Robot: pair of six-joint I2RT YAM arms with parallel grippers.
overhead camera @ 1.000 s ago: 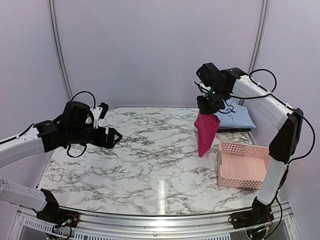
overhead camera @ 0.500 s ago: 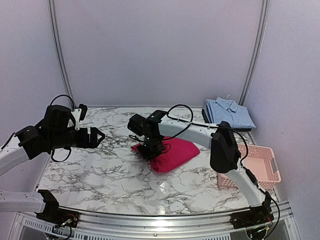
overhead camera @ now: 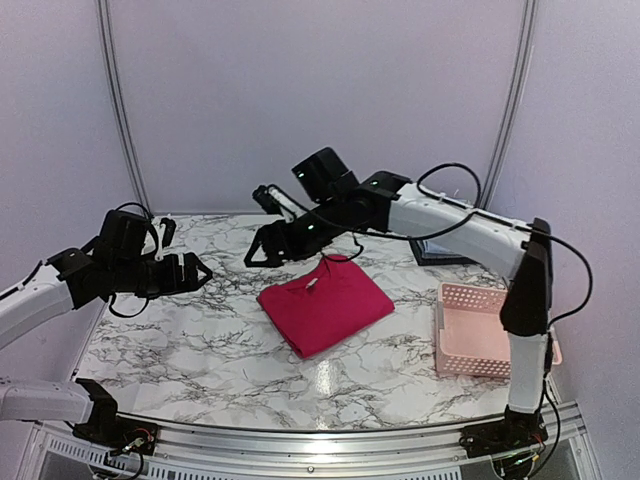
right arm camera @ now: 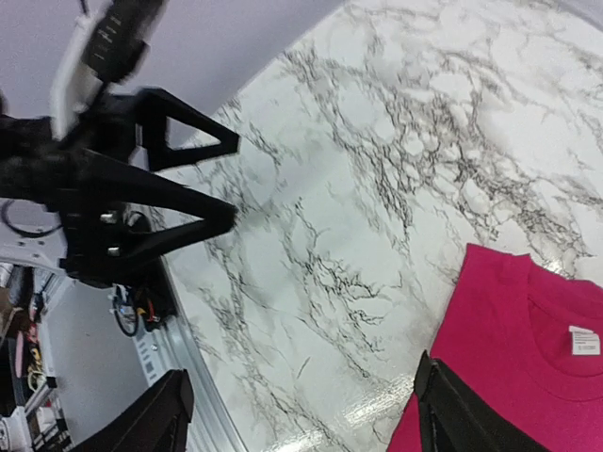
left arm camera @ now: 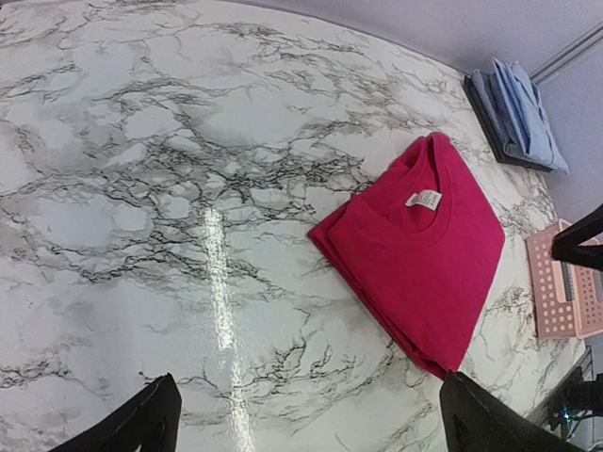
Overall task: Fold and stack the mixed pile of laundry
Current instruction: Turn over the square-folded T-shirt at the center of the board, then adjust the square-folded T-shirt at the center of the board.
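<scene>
The magenta-red garment (overhead camera: pixel 325 303) lies folded flat on the marble table, collar and white label toward the back. It also shows in the left wrist view (left arm camera: pixel 424 254) and the right wrist view (right arm camera: pixel 528 358). The light blue shirt (left arm camera: pixel 518 108) rests folded on a dark tray at the back right; in the top view my right arm covers it. My right gripper (overhead camera: pixel 256 253) (right arm camera: pixel 301 414) hangs open above the table, left of the garment's collar, holding nothing. My left gripper (overhead camera: pixel 203 272) (left arm camera: pixel 316 428) is open and empty, further left and facing the garment.
A pink lattice basket (overhead camera: pixel 490 330) (left arm camera: pixel 556 292) stands at the right near edge, apart from the garment. The dark tray (overhead camera: pixel 440 257) sits at the back right corner. My left gripper's fingers (right arm camera: pixel 198 141) appear close ahead in the right wrist view.
My right gripper carried the magenta garment from the back right to the table's middle, let go and opened, then drew back leftward. The garment now lies flat. The left arm barely shifted.
</scene>
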